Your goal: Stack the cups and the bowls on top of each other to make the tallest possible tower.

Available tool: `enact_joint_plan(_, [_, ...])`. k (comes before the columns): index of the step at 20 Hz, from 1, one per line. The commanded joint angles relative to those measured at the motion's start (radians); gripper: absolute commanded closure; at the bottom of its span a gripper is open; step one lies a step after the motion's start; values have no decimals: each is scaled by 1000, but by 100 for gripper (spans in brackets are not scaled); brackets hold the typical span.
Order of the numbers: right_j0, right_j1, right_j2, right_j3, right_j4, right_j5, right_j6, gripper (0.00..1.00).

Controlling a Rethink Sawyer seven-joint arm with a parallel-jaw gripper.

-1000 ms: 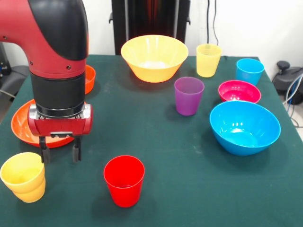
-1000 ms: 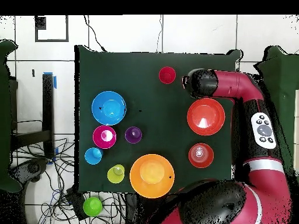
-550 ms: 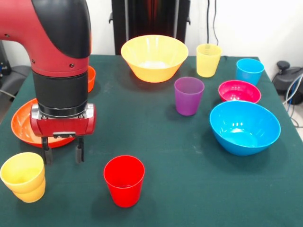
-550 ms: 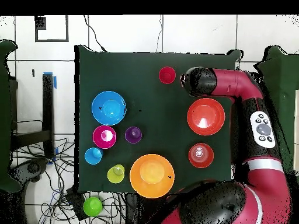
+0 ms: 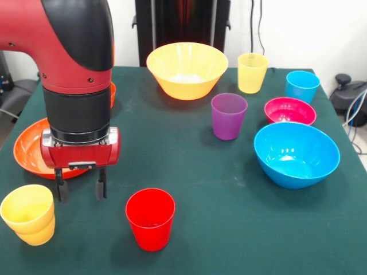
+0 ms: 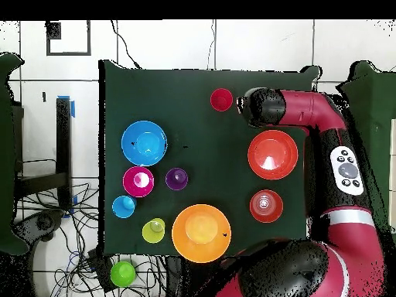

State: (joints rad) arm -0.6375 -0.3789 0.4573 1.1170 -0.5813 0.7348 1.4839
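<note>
Just right of fingers [image 5: 80, 189]: red cup [image 5: 150, 218].

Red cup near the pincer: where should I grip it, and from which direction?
Take the red cup by its rim, coming straight down from above. It stands upright with its mouth open, clear of its neighbours, and its tapered wall would likely slip in a side squeeze. One finger inside and one outside suits the open pincer, which hangs just beside it.

The arm's end [image 6: 259, 106] hangs just beside the red cup [image 6: 221, 99].
</note>
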Motion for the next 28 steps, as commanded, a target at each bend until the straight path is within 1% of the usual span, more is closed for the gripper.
enact_joint_plan(1, [-18,23,64,59,-82,48,-378,0])
enact_joint_plan(9, [-33,22,83,49,-94,67,-403,0])
enact_joint_plan(12, [-43,16,86,60,-94,65,-401,0])
enact_joint_plan(13, [-45,13,90,50,-92,78,-412,0])
enact_joint_plan(20, [-39,9,94,52,-93,92,-403,0])
enact_joint_plan(26, [-44,19,96,55,-100,77,-407,0])
enact_joint_plan(28, [-42,35,100,38,-101,72,-408,0])
